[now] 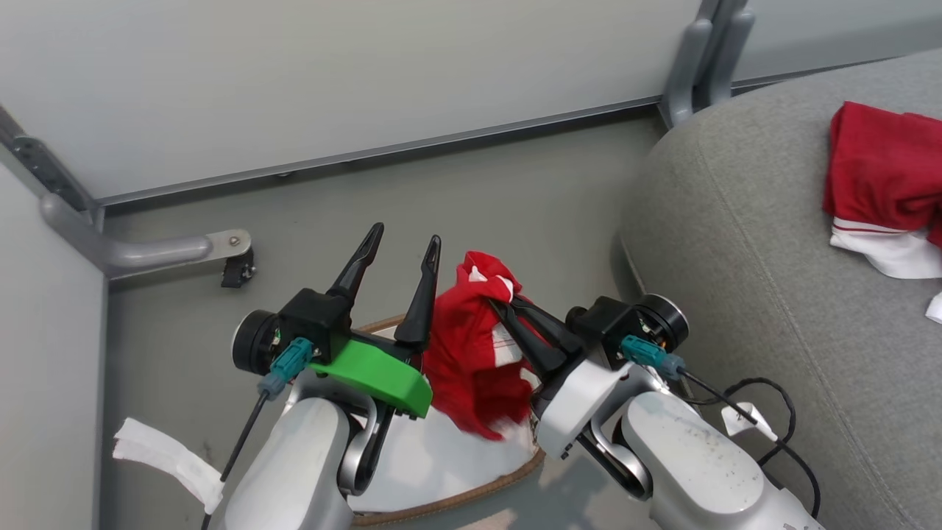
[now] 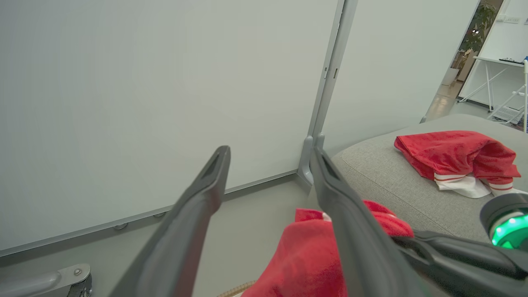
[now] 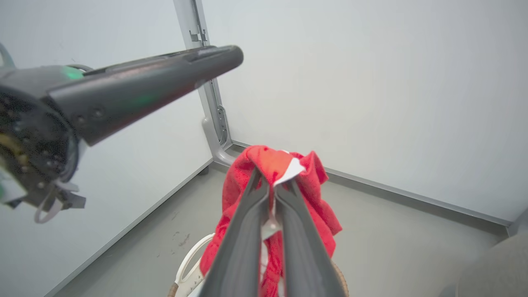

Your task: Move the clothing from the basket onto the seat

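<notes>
A red garment with white trim (image 1: 471,361) hangs above the white-lined basket (image 1: 471,495), pinched at its top by my right gripper (image 1: 505,300), which is shut on it. In the right wrist view that gripper (image 3: 274,186) clamps the bunched clothing (image 3: 317,206) over the basket's handle (image 3: 189,264). My left gripper (image 1: 407,235) stands open just left of the garment, with nothing between its fingers (image 2: 214,173). The held garment (image 2: 305,255) lies right of them. A second red and white garment (image 1: 883,169) lies on the grey seat (image 1: 736,258), and it (image 2: 453,154) also appears in the left wrist view.
Pale partition walls with grey metal feet (image 1: 147,250) and a post (image 1: 703,59) enclose the grey floor behind the basket. A white strip (image 1: 169,456) hangs from my left arm's cable at lower left. A black cable (image 1: 773,412) loops over the seat's edge beside my right arm.
</notes>
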Robot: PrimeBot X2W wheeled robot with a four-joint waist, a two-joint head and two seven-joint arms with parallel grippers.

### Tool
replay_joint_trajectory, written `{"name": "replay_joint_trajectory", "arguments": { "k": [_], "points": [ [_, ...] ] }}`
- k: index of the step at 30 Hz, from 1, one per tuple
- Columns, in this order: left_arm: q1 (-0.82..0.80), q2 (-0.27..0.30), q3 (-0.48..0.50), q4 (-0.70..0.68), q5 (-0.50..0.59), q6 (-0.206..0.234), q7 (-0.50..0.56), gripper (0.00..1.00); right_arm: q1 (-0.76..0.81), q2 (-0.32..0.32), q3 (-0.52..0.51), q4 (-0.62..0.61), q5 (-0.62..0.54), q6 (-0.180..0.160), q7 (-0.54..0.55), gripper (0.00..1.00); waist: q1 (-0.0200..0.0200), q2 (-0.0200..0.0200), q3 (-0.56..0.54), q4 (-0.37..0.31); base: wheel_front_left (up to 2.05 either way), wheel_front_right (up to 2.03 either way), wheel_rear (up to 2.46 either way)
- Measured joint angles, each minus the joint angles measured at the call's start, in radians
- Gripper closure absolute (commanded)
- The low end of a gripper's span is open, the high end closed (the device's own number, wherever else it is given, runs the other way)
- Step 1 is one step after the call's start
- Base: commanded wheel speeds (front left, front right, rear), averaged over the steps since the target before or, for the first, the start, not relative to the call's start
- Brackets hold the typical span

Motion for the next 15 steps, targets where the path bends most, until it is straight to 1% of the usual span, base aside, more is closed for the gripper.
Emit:
{"name": "replay_joint_trajectory", "arguments": {
  "k": [8, 15],
  "points": [
    [0.022, 0.0, 0.063, 0.027, 0.054, -0.02, 0.0, 0.0, 0.052, -0.001, -0.054, -0.066, -0.019, 0.0, 0.0, 1.0, 0.0, 0.0, 0.002, -0.118, 0.0, 0.0, 0.0],
    [0.055, 0.001, 0.112, 0.033, 0.083, -0.029, 0.0, 0.0, 0.083, -0.002, -0.088, -0.115, -0.029, 0.0, 0.0, 1.0, 0.0, 0.0, 0.002, -0.246, 0.0, 0.0, 0.0]
  ]
}}
